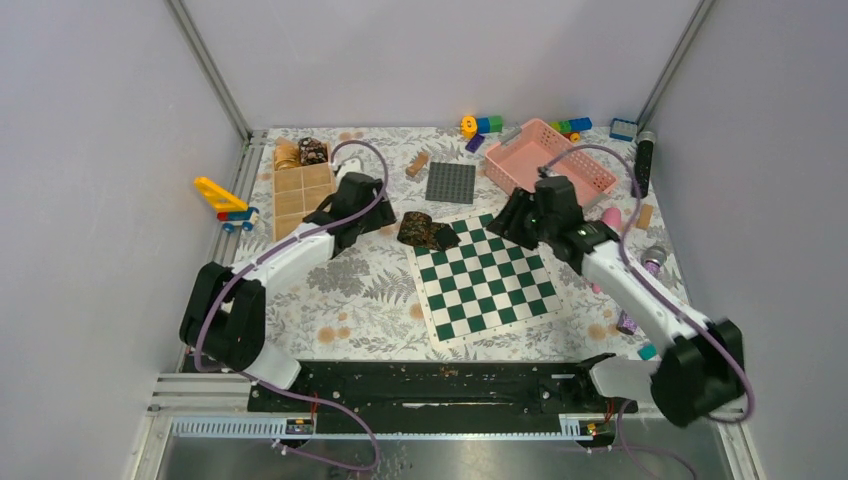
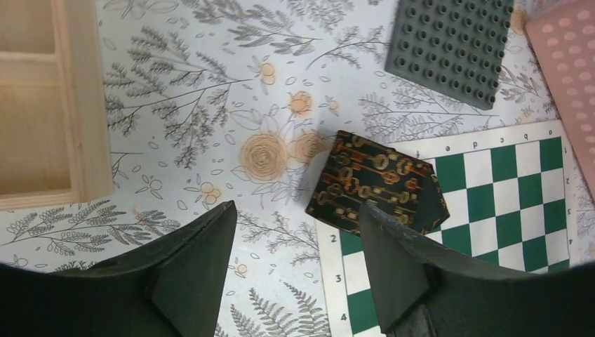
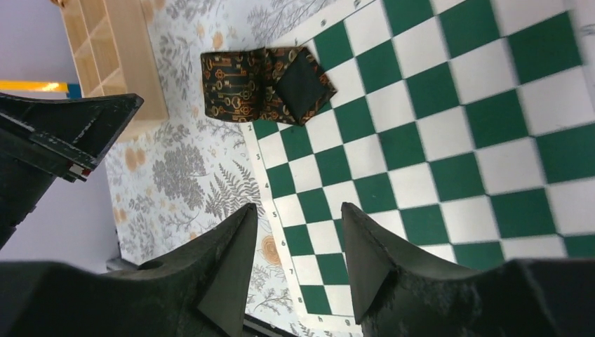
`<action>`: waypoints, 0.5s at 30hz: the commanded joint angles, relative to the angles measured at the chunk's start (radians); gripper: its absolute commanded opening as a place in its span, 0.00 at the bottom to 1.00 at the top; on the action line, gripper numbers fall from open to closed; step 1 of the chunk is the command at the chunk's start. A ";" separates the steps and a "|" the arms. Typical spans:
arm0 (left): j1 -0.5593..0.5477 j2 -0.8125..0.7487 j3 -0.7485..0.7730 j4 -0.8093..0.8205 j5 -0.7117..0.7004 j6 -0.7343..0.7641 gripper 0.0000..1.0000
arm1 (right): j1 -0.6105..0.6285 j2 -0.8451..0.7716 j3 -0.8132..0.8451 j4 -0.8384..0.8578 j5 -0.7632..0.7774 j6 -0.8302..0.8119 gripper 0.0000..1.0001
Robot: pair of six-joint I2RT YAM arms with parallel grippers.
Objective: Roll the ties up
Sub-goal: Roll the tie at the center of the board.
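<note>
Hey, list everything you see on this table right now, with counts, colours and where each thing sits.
tie: one, dark with gold pattern, bundled, across the chessboard's far left corner
chessboard: one, green and white, centre
wooden tray: one, pale, far left
coils: two, one tan, one dark, in the tray's far compartments
baseplate: one, grey, studded, beyond the chessboard
basket: one, pink, far right
toy bricks: several, mixed colours, far edge
toy vehicle: one, mostly yellow, left edge
left gripper: open, empty, near the tie
right gripper: open, empty, over the chessboard
</note>
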 commanded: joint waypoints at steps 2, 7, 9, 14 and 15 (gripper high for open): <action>0.095 -0.074 -0.147 0.295 0.214 -0.066 0.67 | 0.058 0.254 0.133 0.166 -0.187 0.035 0.54; 0.113 -0.096 -0.241 0.448 0.262 -0.085 0.67 | 0.117 0.473 0.244 0.242 -0.240 0.066 0.51; 0.125 -0.095 -0.266 0.490 0.286 -0.091 0.67 | 0.134 0.543 0.295 0.250 -0.256 0.070 0.48; 0.152 -0.073 -0.295 0.562 0.352 -0.092 0.67 | 0.161 0.677 0.409 0.231 -0.279 0.066 0.41; 0.155 -0.063 -0.296 0.570 0.362 -0.092 0.67 | 0.163 0.695 0.426 0.224 -0.281 0.066 0.40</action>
